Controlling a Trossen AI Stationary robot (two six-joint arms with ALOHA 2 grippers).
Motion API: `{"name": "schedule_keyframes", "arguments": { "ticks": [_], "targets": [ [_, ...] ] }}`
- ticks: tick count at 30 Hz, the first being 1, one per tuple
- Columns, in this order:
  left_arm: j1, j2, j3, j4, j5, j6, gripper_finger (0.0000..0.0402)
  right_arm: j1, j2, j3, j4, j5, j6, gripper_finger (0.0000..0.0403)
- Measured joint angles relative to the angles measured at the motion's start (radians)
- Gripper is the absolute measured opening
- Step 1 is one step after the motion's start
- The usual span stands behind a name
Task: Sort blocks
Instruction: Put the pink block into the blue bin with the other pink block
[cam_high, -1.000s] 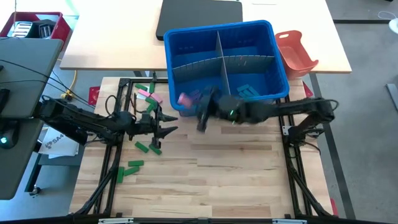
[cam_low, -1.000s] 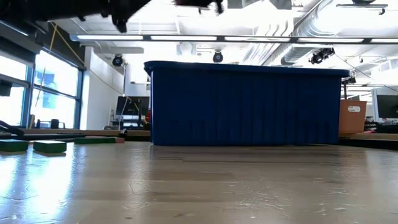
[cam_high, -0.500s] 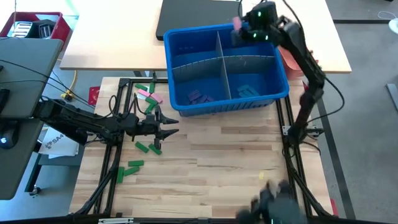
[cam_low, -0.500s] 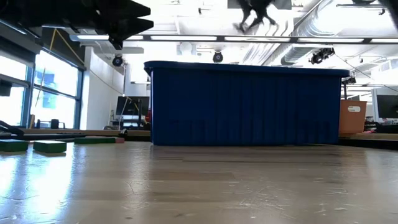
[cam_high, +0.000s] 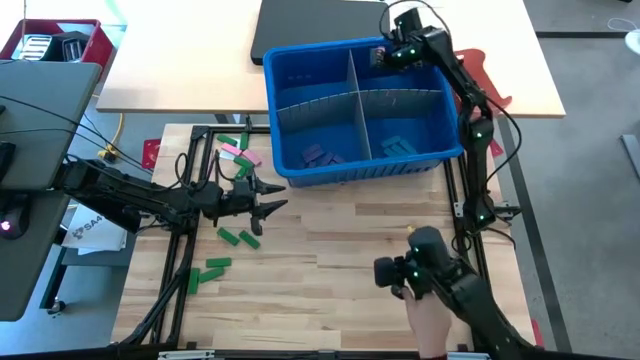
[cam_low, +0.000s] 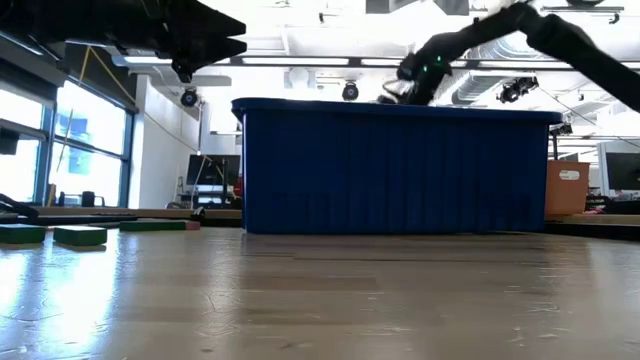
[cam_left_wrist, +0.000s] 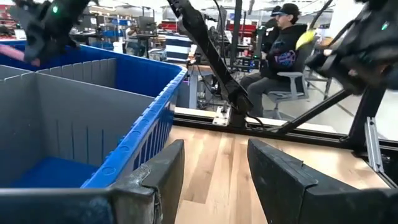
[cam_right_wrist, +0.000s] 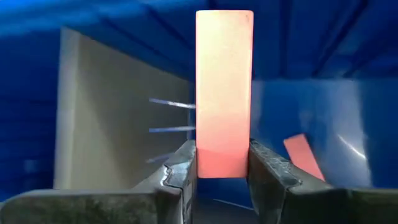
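My right gripper (cam_high: 385, 56) hangs over the far right compartment of the blue bin (cam_high: 300, 50), shut on a pink block (cam_right_wrist: 224, 81). Another pink block (cam_right_wrist: 305, 155) lies on that compartment's floor. Purple blocks (cam_high: 320, 155) and blue blocks (cam_high: 398, 147) lie in the two near compartments. On the table left of the bin lie green blocks (cam_high: 240, 238) and a pink-and-green cluster (cam_high: 235, 150). High above the table my left gripper (cam_high: 268, 208) stands open and level, with nothing between its fingers (cam_left_wrist: 168, 168). My right gripper pinches the pink block's near end (cam_right_wrist: 222, 163) between its two fingers, one on each long side edge. The fingers slant down from above and lie along the block. The block sticks out past the fingertips, clear of the bin's floor and walls.
A grey divider (cam_high: 355, 100) splits the bin into several compartments. An orange-red tray (cam_high: 492, 90) sits beyond the bin's right wall. Over the table's near right corner is a dark device with green lights (cam_high: 420, 268), with what looks like a person's hand (cam_high: 430, 325) below it.
My right gripper has swung from the bin's near left side across the bin to its far right compartment, turning and tipping downward, with the pink block still in its fingers. The dark device has come into view at the near right corner.
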Motion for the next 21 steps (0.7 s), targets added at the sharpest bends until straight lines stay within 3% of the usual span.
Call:
{"name": "schedule_keyframes", "arguments": {
  "ticks": [21],
  "targets": [
    [0.0, 0.0, 0.0, 0.007, -0.001, -0.002, 0.017, -0.021, 0.201, -0.001, -0.136, 0.099, -0.071, 0.0097]
  ]
}}
